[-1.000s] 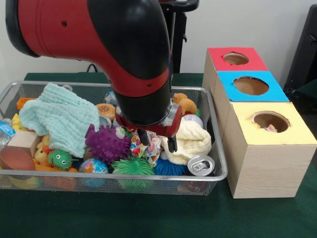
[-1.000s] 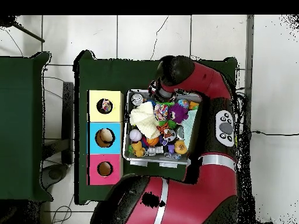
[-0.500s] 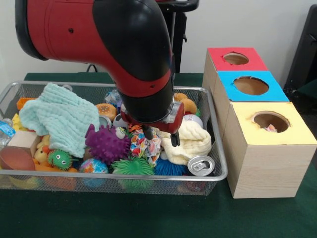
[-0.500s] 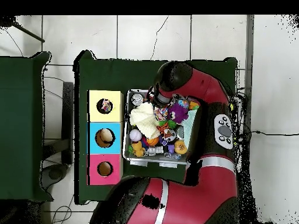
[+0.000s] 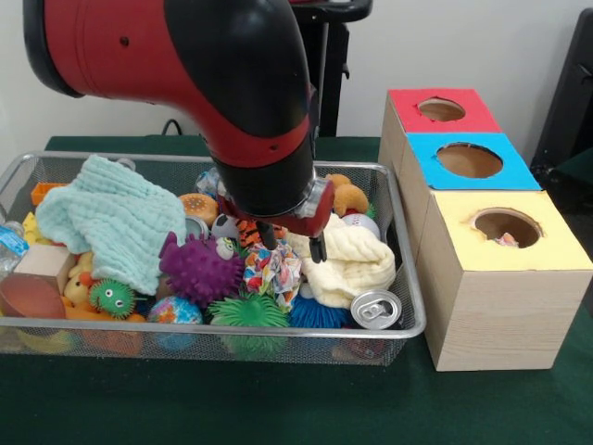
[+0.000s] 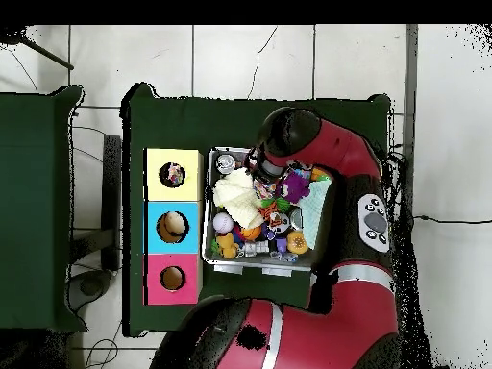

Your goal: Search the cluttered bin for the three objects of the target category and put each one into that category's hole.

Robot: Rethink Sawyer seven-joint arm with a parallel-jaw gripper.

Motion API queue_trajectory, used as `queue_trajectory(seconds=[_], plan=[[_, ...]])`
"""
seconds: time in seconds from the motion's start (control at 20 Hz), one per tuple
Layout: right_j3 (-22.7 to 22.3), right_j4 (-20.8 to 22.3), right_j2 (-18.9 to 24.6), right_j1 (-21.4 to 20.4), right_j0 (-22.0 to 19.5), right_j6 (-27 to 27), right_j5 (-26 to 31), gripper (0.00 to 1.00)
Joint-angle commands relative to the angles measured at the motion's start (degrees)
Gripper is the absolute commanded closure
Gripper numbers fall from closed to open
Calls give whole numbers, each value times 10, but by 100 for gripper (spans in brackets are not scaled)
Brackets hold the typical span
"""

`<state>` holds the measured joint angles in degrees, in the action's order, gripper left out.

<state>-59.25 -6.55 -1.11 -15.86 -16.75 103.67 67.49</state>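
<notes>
At the left of the wire bin (image 5: 408,320) a pale green cloth (image 5: 116,218) lies heaped over the toys, with a purple spiky ball (image 5: 199,269) beside it and a green spiky ball (image 5: 248,311) against the front wall. My hand (image 5: 295,243) hangs over the middle of the bin, fingers spread and holding nothing, above a flowered fabric piece (image 5: 271,269) and the cream cloth (image 5: 352,264). A can (image 5: 375,308) stands in the bin's right front corner. On the green worktop (image 5: 278,408), right of the bin, stand the yellow box (image 5: 505,278), blue box (image 5: 473,159) and red box (image 5: 440,109), each with a round hole on top.
</notes>
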Motion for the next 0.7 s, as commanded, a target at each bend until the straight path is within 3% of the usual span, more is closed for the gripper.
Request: queue_trajectory(seconds=[0.05,0.7], plan=[[-41,38,-1,1,-24,22,-26,0],[-66,56,13,22,-30,43,-108,0]])
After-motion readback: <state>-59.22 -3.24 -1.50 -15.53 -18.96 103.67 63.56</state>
